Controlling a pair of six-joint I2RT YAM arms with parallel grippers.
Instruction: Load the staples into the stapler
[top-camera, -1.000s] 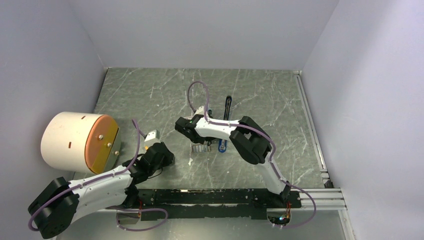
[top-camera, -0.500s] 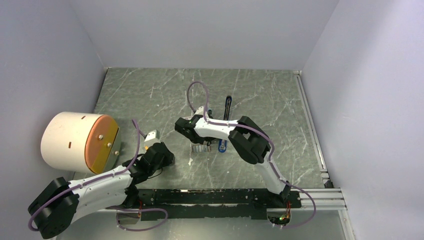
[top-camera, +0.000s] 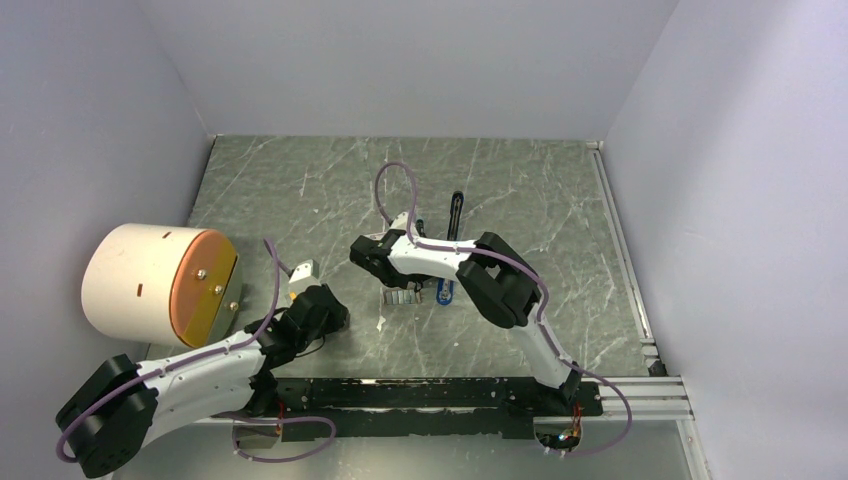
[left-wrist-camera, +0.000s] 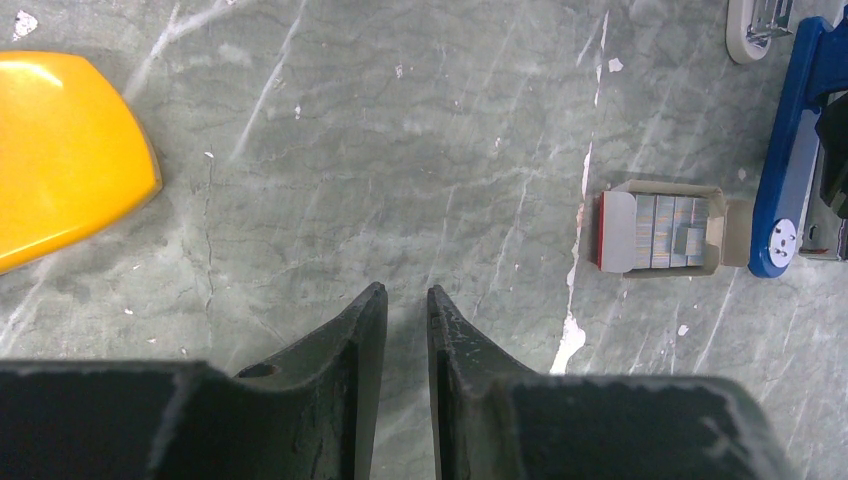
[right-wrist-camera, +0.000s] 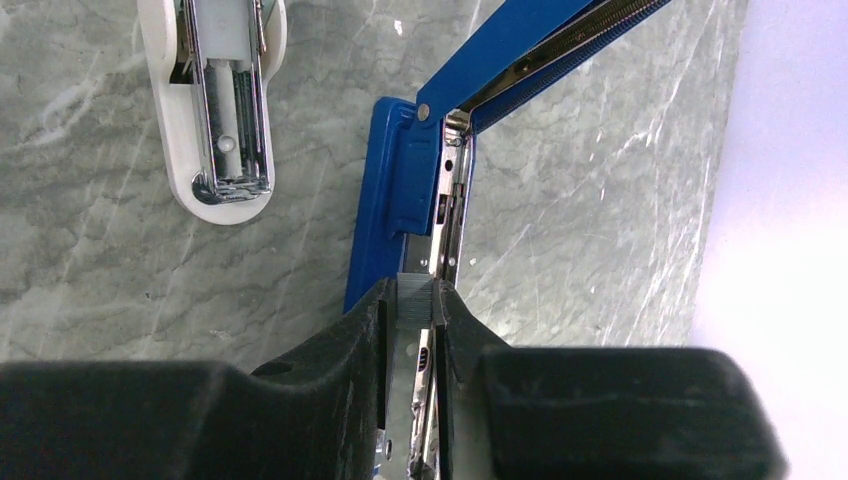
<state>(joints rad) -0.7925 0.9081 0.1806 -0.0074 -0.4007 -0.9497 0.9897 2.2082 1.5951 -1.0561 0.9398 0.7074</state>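
Top external, scene unchanged, right gripper (right-wrist-camera: 412, 305) clamping staples (right-wrist-camera: 414, 289)

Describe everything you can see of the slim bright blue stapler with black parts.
The stapler lies on the grey marbled table, opened wide: its blue top arm angles away from the blue plastic base, baring a shiny metal staple channel. The right gripper holds a grey strip of staples over the channel's middle; contact cannot be judged. A pale stapler-like piece lies beside it, apart.

Glossy blue plastic stapler (right-wrist-camera: 385, 220), shiny ridged metal staples (right-wrist-camera: 415, 290), matt veined table (right-wrist-camera: 120, 270).
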